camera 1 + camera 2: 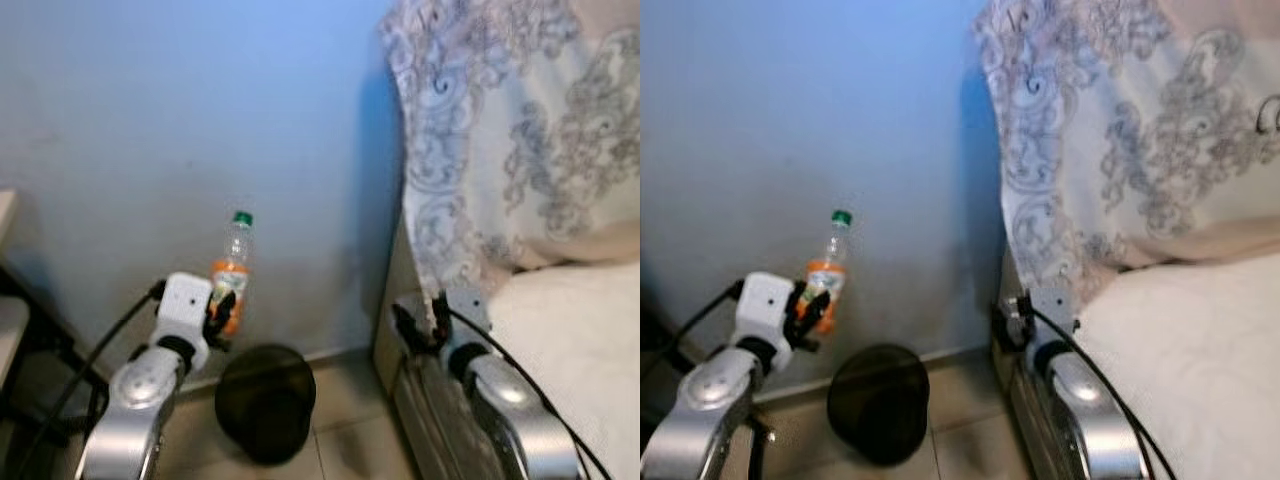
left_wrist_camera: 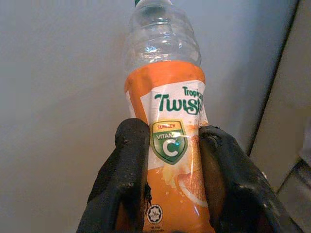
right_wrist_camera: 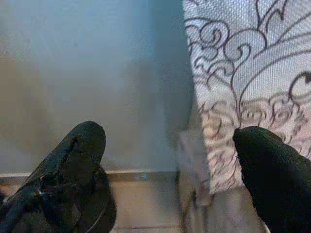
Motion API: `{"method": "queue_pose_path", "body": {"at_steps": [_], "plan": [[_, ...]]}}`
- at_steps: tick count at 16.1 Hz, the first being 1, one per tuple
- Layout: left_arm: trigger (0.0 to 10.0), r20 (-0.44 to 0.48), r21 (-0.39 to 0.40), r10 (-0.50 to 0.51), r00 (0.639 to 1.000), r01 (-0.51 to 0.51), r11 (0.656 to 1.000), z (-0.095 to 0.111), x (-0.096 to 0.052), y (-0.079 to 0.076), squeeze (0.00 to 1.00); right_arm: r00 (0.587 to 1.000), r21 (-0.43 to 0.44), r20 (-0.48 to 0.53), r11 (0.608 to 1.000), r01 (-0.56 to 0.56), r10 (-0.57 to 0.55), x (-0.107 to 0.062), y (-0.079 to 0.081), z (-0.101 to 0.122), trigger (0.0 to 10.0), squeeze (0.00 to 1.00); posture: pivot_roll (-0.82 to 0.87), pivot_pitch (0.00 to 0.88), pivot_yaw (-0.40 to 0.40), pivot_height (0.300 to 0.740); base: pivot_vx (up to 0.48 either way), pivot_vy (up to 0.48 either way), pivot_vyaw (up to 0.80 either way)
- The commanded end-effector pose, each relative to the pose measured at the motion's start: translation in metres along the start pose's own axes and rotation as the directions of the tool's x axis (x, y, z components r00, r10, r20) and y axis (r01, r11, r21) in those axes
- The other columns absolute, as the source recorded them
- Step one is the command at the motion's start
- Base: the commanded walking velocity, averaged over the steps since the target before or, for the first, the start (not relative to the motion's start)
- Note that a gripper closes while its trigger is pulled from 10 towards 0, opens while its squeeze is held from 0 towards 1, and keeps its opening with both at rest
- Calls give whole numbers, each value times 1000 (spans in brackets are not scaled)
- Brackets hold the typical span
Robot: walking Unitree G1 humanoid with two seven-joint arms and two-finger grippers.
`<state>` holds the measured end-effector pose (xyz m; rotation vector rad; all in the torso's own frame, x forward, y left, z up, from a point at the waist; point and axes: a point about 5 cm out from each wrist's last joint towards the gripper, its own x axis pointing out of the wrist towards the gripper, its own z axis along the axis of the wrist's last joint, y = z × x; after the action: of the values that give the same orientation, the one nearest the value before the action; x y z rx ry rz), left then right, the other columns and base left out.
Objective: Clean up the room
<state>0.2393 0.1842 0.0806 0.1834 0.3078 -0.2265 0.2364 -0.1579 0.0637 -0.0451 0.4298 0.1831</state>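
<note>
Clenched around an orange-labelled bottle [image 2: 170, 145], my left fingers [image 2: 124, 179] press on either side of its lower half, one black pad against each edge of the label. In the left wrist view the label reads "Twist", with a green shield carrying a large C between the two fingers, and the clear ribbed shoulder of the bottle rises above them toward a green cap.

From the head camera, my left gripper [image 1: 218, 318] sits in the lower left of the frame, holding the bottle upright in front of the pale blue wall [image 1: 200, 120]; the green cap is the highest point of the bottle, near the middle left of the frame. Just below and to the right of that gripper, a dark round bin [image 1: 266, 402] stands on the tiled floor [image 1: 345, 420], against the foot of the wall. The bottle hangs above and slightly left of the bin's opening, not inside it.

My right gripper [image 1: 420, 322] is in the lower middle right of the frame, beside the edge of the bed. Its fingers [image 3: 80, 150] are spread wide with nothing between them, as the right wrist view shows, the wall and the patterned cloth visible through the gap.

A white cloth with grey scroll patterns [image 1: 500, 130] drapes down the upper right of the frame, and the pale mattress [image 1: 570, 330] fills the lower right corner.
</note>
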Motion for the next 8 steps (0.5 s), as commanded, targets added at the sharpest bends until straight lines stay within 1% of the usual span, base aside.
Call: {"method": "queue_pose_path", "body": {"at_steps": [1, 3, 4, 6, 8], "plan": [[10000, 5, 14, -23, 1000, 23, 1000, 3, 2, -3, 0, 1000, -17, -6, 1000, 6, -6, -1, -5, 0, 10000, 0, -46, 0, 53, 740, 337, 0, 800], [10000, -3, 23, -47, 999, 47, 999, 3, 2, -5, 0, 1000, -82, -20, 996, -26, 24, -2, -6, -2, 10000, 0, -46, 0, 52, 740, 323, 0, 725], [10000, -15, 26, -74, 997, 74, 997, 1, 1, -7, 0, 998, -96, -37, 994, -43, 40, -2, -8, -3, 10000, 0, -48, 0, 51, 740, 311, 0, 0], [10000, -30, 32, -103, 994, 104, 994, -2, 0, -11, 0, 995, -158, -55, 983, -94, 87, -3, -8, -4, 10000, 0, -51, 0, 51, 740, 263, 0, 0], [10000, -40, 44, -134, 990, 136, 990, -5, 1, -15, 0, 991, -187, -57, 974, -127, 118, -3, -10, -2, 10000, 0, -55, 0, 49, 740, 0, 0, 0]]}}
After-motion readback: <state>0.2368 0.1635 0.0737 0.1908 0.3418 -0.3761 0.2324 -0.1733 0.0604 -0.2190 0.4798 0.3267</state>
